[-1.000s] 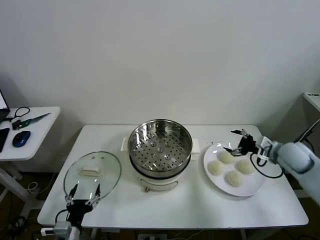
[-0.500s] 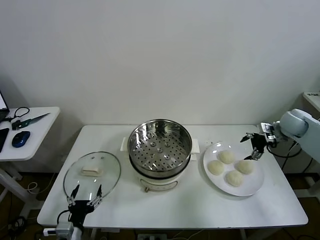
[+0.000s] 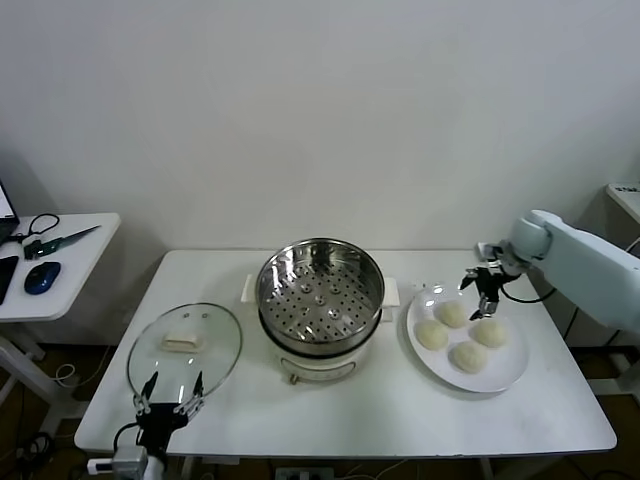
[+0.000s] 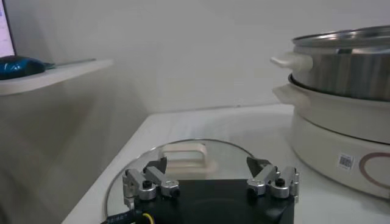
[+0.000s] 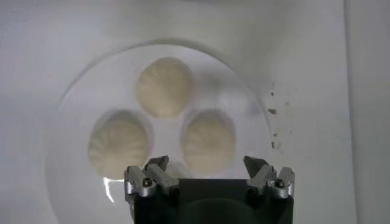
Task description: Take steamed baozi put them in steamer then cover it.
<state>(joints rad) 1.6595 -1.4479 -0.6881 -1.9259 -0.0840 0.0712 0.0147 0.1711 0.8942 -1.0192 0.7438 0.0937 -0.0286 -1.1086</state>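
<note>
The right hand (image 3: 483,286) hangs open and empty over the far edge of the plate (image 3: 500,375), its fingers spread and pointing down toward the buns. In the right wrist view the hand (image 5: 207,173) looks straight down, with one bun just ahead of its spread fingers and nothing between them. It appears to be lining up on the first pick; no grasp has been made.

All four buns (image 3: 452,313) sit on the plate, clustered close together: one at 12 o'clock nearest the hand, one at 9 o'clock, one at 3 o'clock and one at 6 o'clock. The wrist view shows three of them (image 5: 164,86); the fourth is hidden below the hand.

At the plate's 9 o'clock, near the middle of the worktop (image 3: 400,410), stands the steamer (image 3: 320,285). Its perforated floor is bare, so nothing has been loaded. Further toward 9 o'clock, near the worktop's left edge, the glass lid (image 3: 185,345) lies flat, handle up.

The left hand (image 3: 168,398) waits open and empty at the lid's near edge, at about its 6 o'clock. The left wrist view shows its fingers (image 4: 151,180) spread just short of the lid's handle (image 4: 184,157).

Judged from this, the task is at its very start: four transfers and the covering all remain.
</note>
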